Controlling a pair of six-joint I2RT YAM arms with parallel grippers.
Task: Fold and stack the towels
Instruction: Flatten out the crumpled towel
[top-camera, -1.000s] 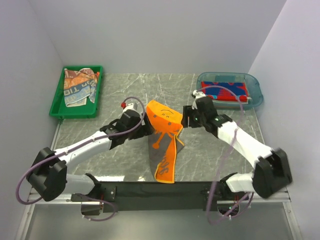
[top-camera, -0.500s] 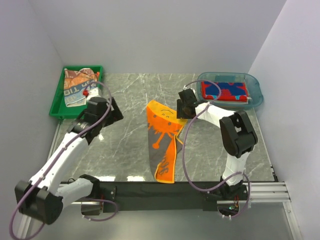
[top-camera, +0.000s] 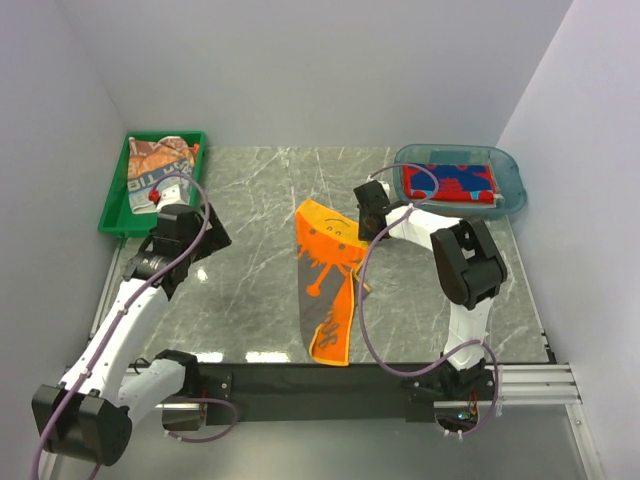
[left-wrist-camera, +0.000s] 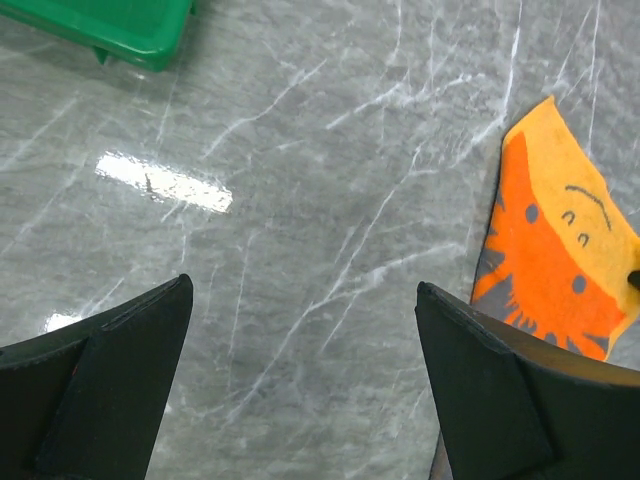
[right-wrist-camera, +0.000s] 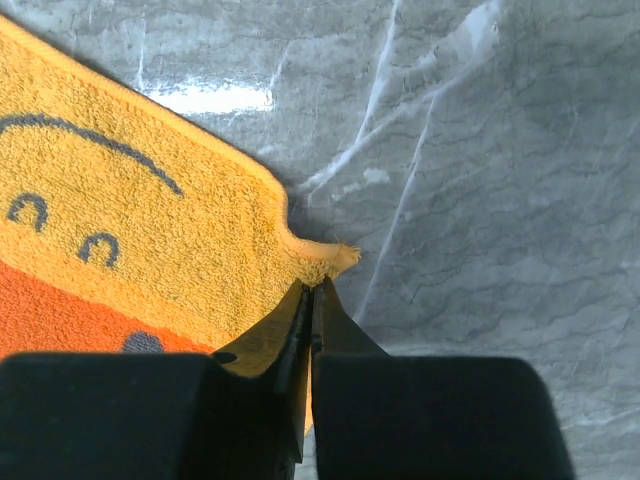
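An orange-grey cartoon-face towel (top-camera: 325, 270) lies long and partly folded on the marble table, its grey side showing toward the near end. My right gripper (top-camera: 364, 236) is shut on the towel's far right corner; in the right wrist view the jaws (right-wrist-camera: 315, 285) pinch a tuft of the yellow-orange towel (right-wrist-camera: 130, 230). My left gripper (top-camera: 196, 236) hovers wide open over bare marble near the green tray, holding nothing. In the left wrist view the gripper (left-wrist-camera: 302, 300) frames bare table, with the towel (left-wrist-camera: 555, 250) off to the right.
A green tray (top-camera: 115, 215) at the far left holds crumpled patterned towels (top-camera: 155, 170); its corner (left-wrist-camera: 110, 25) shows in the left wrist view. A clear blue tub (top-camera: 510, 170) at the far right holds a folded red towel with a blue pattern (top-camera: 450, 182). Walls stand close on three sides.
The left arm pulled away from the towel toward the green tray and opened fully. The right gripper came down on the towel's far right corner and shut on it.
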